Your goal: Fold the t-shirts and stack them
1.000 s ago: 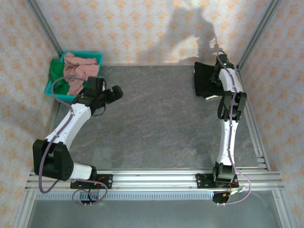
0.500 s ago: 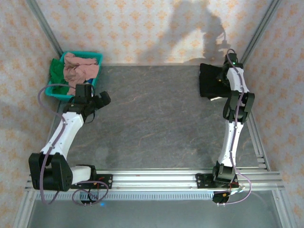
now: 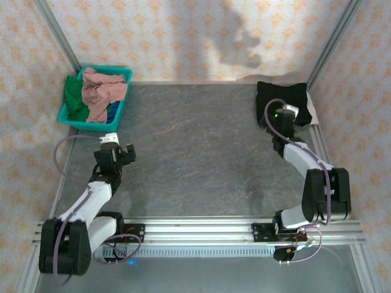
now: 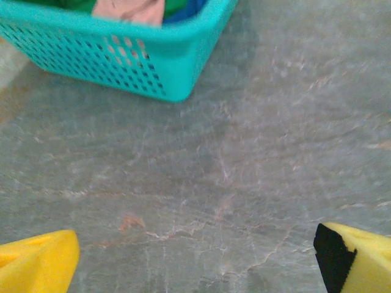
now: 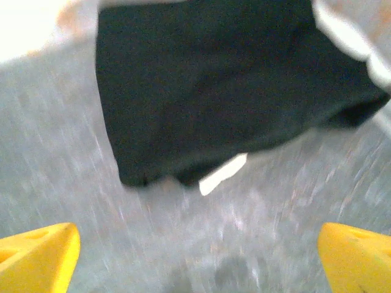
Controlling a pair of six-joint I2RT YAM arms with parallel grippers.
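Looking down from above, I had the grey, stone-veined bench between the two arms, matt and hard.

Next in size was the large plain black cloth t-shirt. It lay folded into a flat, soft-edged block in the far right corner, with its longer side running across the right wrist view. A cream-white cloth t-shirt showed from under its right edge.

At the far left sat the teal perforated plastic basket, rigid and glossy. It held a crumpled pink cloth t-shirt on top, a green one to the left and a blue one by the near rim.

The right hand was spread wide and held nothing. Its yellow fingertips hung over bare bench, with the black block straight ahead and apart from them. The left hand was just as wide and empty, and the basket corner lay ahead of it and to its left.

I judged the black fold finished. The next shirt had to come out of the basket, and the left hand was much the nearer one for that. The limp pink heap looked likely to drag its neighbours up with it.
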